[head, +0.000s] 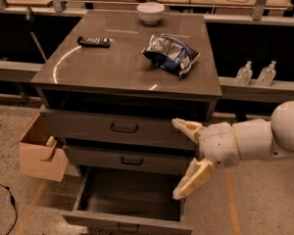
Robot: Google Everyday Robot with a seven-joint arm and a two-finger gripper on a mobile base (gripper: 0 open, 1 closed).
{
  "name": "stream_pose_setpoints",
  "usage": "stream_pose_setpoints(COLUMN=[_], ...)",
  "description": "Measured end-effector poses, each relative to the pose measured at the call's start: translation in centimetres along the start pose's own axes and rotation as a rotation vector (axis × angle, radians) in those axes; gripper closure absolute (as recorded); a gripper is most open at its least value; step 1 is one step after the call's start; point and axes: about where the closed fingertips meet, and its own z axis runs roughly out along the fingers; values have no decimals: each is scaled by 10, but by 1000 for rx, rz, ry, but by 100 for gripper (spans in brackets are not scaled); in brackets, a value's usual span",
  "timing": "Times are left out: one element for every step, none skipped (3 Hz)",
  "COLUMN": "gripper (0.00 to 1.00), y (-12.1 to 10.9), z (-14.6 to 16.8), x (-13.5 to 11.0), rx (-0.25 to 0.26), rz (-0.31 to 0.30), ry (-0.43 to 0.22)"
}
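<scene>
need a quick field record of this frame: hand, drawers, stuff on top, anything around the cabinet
hand: open, holding nothing, in front of the cabinet's right side, spanning the top drawer to the bottom one; contact cannot be told
top drawer: pulled out slightly
middle drawer: shut or nearly so
bottom drawer: pulled well out, nothing seen inside
cabinet top: chip bag, white bowl, dark snack bar
floor, left: cardboard box
ledge, right: two clear bottles
</scene>
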Motion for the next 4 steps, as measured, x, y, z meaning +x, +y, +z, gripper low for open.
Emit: stream_pose_setpoints(gripper=[0,0,0,0], y=[19,37,52,51], z=[15,29,45,44], x=[62,123,183,178], rx=[45,38,22,21], rz=[1,15,38,34], ry=[150,283,441,429])
